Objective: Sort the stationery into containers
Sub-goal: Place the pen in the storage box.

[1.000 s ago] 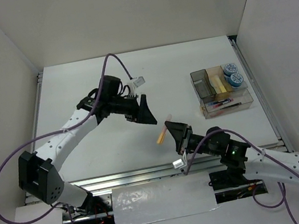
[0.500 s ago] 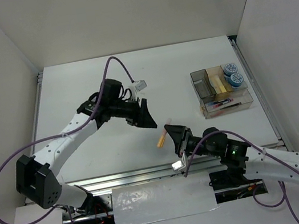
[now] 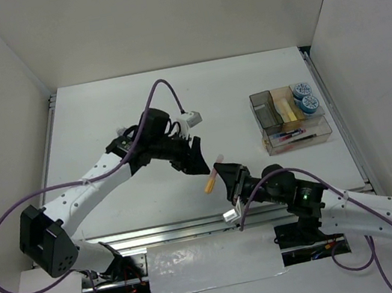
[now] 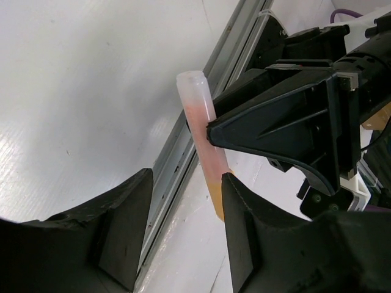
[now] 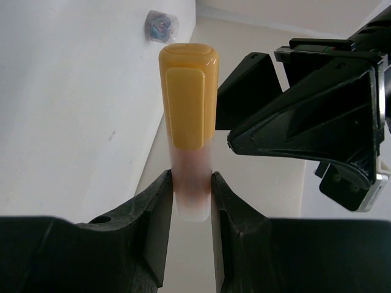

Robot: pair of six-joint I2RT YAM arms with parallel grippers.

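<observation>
My left claw (image 4: 186,178) has swung in, narrower yet still open, beside the orange highlighter (image 5: 188,104) that my right claw (image 5: 191,183) grips. It looks like a handover, not yet the sorting itself.

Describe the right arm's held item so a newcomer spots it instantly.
Look above the near middle of the white table. There the right pincer grips a stubby highlighter, orange cap on clear pinkish barrel. Unlike stationery in the brownish clear box, it is held aloft.
</observation>
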